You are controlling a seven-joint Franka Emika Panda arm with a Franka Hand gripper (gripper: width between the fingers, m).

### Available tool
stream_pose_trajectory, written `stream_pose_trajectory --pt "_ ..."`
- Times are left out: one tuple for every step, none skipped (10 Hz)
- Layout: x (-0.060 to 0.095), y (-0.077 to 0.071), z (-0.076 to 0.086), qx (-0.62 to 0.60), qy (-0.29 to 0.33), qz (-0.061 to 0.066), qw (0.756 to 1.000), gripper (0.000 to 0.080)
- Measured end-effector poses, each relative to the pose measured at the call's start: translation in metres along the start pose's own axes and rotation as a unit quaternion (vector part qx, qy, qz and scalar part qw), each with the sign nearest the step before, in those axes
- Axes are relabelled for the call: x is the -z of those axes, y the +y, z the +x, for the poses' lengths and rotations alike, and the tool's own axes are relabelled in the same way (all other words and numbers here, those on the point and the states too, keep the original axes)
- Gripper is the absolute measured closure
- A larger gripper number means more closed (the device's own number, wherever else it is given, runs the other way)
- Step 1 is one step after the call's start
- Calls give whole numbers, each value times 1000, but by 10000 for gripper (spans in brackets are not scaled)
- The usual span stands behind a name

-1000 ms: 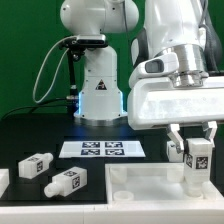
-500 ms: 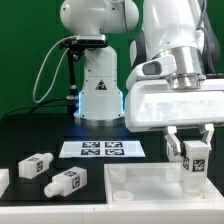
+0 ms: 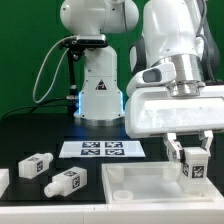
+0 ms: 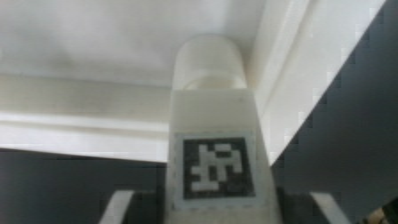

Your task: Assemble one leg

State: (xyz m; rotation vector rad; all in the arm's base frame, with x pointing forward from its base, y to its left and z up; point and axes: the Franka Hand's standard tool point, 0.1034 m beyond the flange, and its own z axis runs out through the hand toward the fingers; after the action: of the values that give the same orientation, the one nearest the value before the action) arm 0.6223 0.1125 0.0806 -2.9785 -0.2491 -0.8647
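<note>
My gripper (image 3: 192, 152) is shut on a white leg (image 3: 195, 165) with a black-and-white tag and holds it upright over the near right corner of the large flat white square part (image 3: 150, 188). In the wrist view the leg (image 4: 217, 130) runs out from between my fingers (image 4: 121, 206), its rounded stub end pointing at the white part's raised edge (image 4: 107, 100). Whether the stub touches the part cannot be told. Two more tagged legs (image 3: 36, 165) (image 3: 63, 181) lie on the black table at the exterior view's left.
The marker board (image 3: 103, 149) lies on the table behind the white square part. The arm's white base (image 3: 98, 90) stands at the back with a white cable looping to its left. A small white piece (image 3: 3, 180) sits at the left edge.
The gripper and the held leg have come down slightly and shifted a little to the exterior view's left. The other legs have not moved.
</note>
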Motion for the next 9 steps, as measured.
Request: stream_pose_trajectory --pt "0 0 0 0 5 0 1000 513" --pt "0 0 0 0 5 -1 1000 513" --pt "0 0 0 0 5 -1 1000 512" --pt "0 0 0 1 5 -1 1000 512" --pt "0 0 0 1 3 0 1000 270" --pt "-2 0 -1 -3 -28 3 1000 270" --pt "0 0 11 -8 -38 5 999 175" --pt "-3 -3 15 -20 -63 9 998 175" --pt "-5 -6 13 -21 -121 16 992 154"
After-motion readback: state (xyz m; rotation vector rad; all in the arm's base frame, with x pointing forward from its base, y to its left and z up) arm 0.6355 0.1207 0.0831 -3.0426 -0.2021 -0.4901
